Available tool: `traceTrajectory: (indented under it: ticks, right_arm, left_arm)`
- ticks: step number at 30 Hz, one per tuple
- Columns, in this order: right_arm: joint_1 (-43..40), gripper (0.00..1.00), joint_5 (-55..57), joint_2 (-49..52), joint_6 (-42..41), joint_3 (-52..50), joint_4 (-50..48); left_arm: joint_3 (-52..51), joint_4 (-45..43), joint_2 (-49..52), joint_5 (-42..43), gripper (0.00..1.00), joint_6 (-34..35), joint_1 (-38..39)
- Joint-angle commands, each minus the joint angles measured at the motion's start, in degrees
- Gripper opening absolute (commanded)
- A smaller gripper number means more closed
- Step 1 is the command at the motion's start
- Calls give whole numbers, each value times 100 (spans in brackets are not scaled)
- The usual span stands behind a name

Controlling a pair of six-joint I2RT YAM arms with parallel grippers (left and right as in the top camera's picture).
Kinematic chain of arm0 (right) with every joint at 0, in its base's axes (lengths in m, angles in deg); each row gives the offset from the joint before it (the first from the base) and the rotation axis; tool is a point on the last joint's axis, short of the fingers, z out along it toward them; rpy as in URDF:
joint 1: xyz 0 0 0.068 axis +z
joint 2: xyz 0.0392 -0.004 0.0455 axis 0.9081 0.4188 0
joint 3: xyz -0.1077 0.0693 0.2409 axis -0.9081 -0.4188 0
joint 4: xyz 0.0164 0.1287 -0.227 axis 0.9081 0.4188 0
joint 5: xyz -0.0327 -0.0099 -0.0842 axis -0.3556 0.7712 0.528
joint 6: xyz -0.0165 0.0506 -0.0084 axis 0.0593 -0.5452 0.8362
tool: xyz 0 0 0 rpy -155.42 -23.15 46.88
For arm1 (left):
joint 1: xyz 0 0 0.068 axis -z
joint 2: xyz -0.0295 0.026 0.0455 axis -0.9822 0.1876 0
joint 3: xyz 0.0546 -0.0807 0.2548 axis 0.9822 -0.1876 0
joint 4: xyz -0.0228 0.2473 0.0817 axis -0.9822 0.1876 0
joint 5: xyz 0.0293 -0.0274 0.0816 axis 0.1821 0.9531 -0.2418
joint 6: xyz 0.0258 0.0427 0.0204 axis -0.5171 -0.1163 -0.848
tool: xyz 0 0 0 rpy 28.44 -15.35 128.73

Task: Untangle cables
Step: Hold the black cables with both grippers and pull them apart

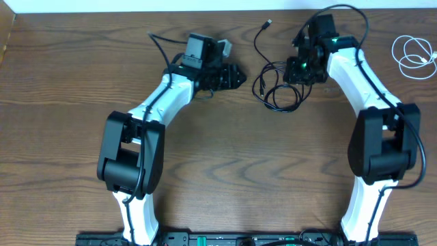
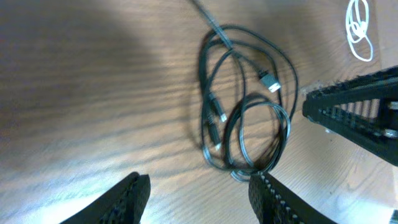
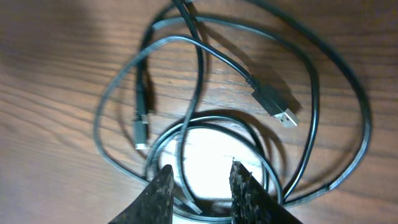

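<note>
Currently your right gripper (image 3: pixel 200 173), jaws open, straddles the black cable (image 3: pixel 275 104) coil: close on one strand; left gripper (image 2: pixel 198 185) hovers open.

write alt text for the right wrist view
A black cable lies in tangled, overlapping loops on a wooden table, with its flat USB plug pointing right. The right gripper hangs open at the bottom edge, over the lowest loops.

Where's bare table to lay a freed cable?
Widest: bare table between left arm and right arm, below the black cable. Also outside the left arm. Crowded between left hand and right hand, and by the white cable.
</note>
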Motion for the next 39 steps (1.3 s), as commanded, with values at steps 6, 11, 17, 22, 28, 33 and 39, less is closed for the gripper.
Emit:
traceTrajectory:
  ticks: [6,11,17,22,28,33,39]
  right_arm:
    - [-297,19,76,632,699,33,63]
    - [-293,14,42,820,1001,33,223]
    - [-293,1,-22,841,999,33,273]
    - [-299,1,-822,673,1130,127,450]
    - [-293,1,-1987,-216,1298,234,420]
    - [-293,1,-2474,-1132,1294,234,313]
    - [-269,1,-2726,-1731,1141,234,310]
  left_arm:
    - [4,437,-105,232,57,127,-15]
    - [4,433,-105,229,56,127,-15]
    - [4,435,-105,229,57,127,-15]
    - [4,433,-105,232,57,127,-17]
    - [4,240,-105,789,57,127,-33]
    - [4,-498,-105,2175,61,144,-39]
    - [4,-1244,-105,2520,62,970,-37]
